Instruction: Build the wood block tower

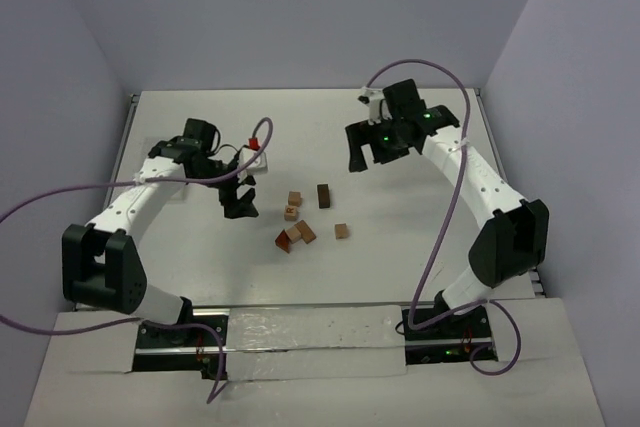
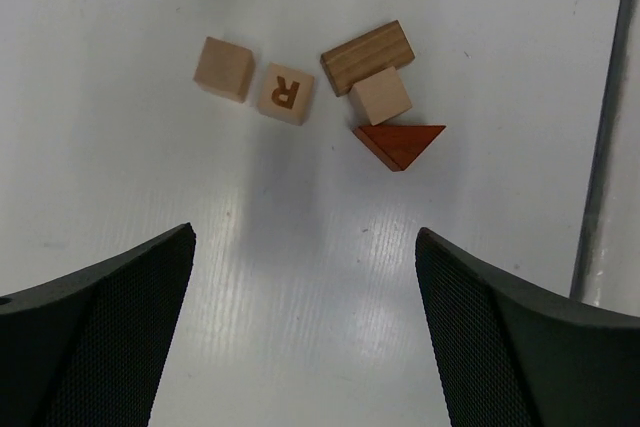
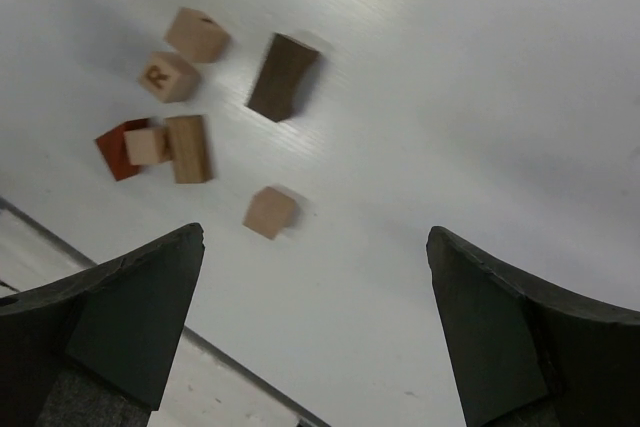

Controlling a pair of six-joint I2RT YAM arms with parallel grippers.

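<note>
The wood block tower's pieces lie loose on the white table. A red wedge [image 1: 284, 243], a tan cube [image 1: 295, 235] and a brown bar [image 1: 305, 231] touch in a cluster. A lettered R cube [image 1: 290, 212] and a plain cube [image 1: 294, 198] sit just behind them. A dark arch block [image 1: 324, 195] and a lone cube [image 1: 342, 231] lie to the right. My left gripper [image 1: 240, 202] hovers open left of the blocks, facing the wedge [image 2: 400, 142] and the R cube [image 2: 284, 92]. My right gripper [image 1: 365, 152] hangs open behind them, above the lone cube [image 3: 270, 211].
A metal rail [image 2: 600, 147] runs along the table's near edge. Purple cables loop from both arms. Grey walls close in the table on three sides.
</note>
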